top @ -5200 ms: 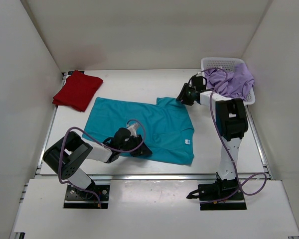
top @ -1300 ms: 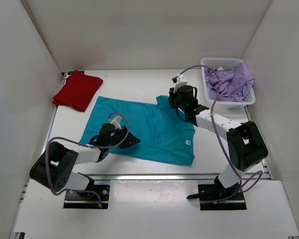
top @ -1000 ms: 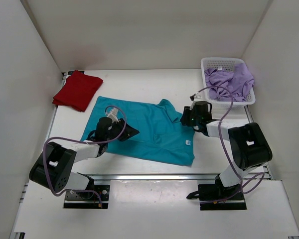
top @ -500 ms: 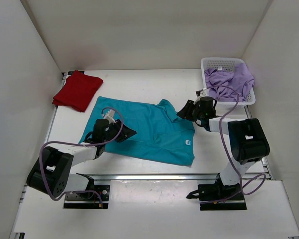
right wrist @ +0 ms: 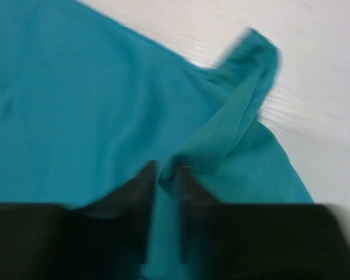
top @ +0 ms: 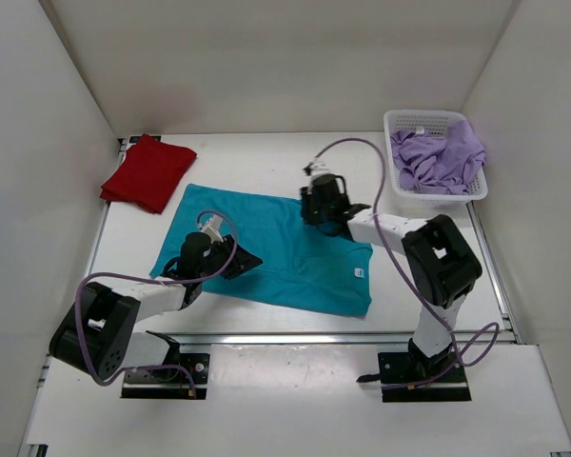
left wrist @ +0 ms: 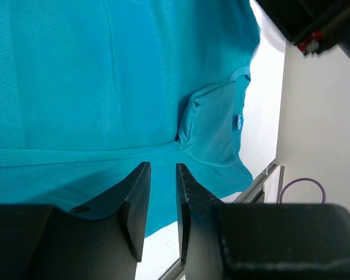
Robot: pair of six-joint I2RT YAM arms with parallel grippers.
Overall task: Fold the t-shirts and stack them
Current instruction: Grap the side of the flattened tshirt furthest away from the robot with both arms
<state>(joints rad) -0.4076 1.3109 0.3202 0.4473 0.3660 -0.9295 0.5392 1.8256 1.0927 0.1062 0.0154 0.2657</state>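
1. Top external view: the teal t-shirt (top: 285,262) is lying spread almost flat in the middle of the table (top: 257,152), with both arms reaching over it.
2. The red t-shirt (top: 147,171) is sitting folded at the far left corner, well apart from the teal one. The lavender t-shirt (top: 438,157) is lying bunched in the white basket (top: 409,116) at the far right, not yet folded.
3. The left gripper (top: 243,259) is hovering just above the near-left part of the teal shirt. In the left wrist view its jaws are standing only a sliver apart over a crease in the cloth, and they are not nipping it.
4. The right gripper (top: 322,217) is working at the shirt's far edge, near a sleeve. The right wrist view is blurred, but a raised ridge of teal cloth is running from the sleeve into the narrow gap between the jaws, so they appear to be pinching the fabric.
5. The shirt is looking light, limp and thin. It is likely to sag once lifted and to drag or wrinkle on the smooth table. The best holds are probably the doubled edges, such as hem, sleeve seam and shoulder, with both grippers taking matching points on one side so the fold carries over straight.
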